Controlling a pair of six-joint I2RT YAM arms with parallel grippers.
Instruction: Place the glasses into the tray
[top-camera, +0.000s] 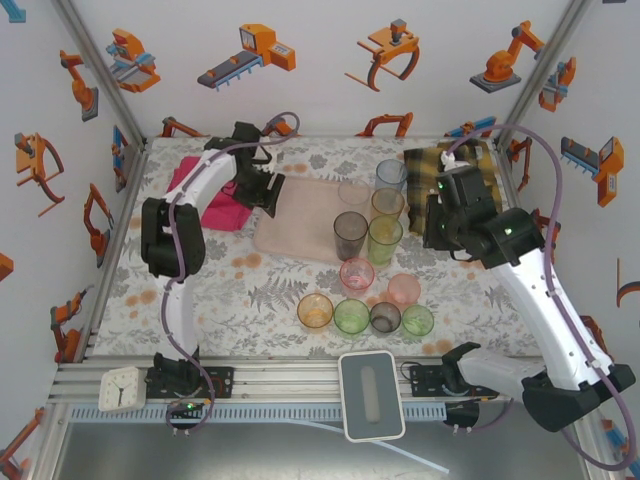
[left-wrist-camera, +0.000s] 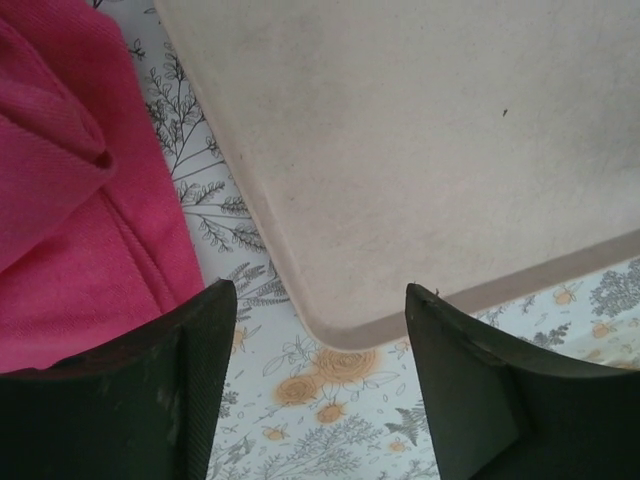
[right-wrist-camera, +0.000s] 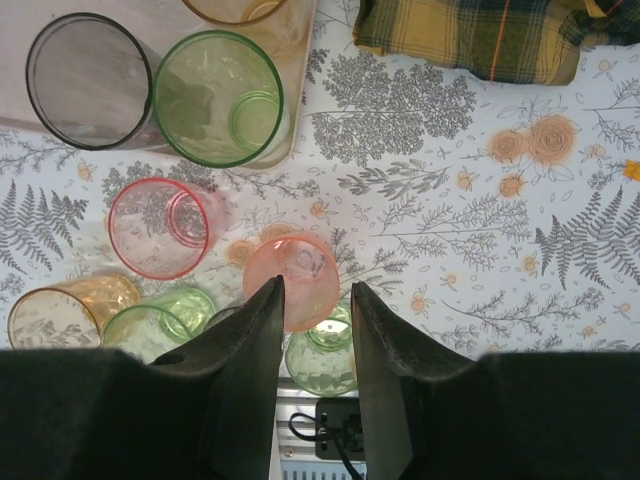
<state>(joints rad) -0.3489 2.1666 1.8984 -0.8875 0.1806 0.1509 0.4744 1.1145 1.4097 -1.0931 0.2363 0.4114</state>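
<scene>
Six glasses stand loose on the bench below the tray at lower centre of the top view, nearest the right pincer, slightly parted and empty high up near the plaid cloth; the left pincer, half-open, empty, hovers at the tray's corner.

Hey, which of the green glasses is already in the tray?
The green glass at the tray's near right corner, beside the grey glass. The other two greens stand off it, on the tablecloth.
</scene>
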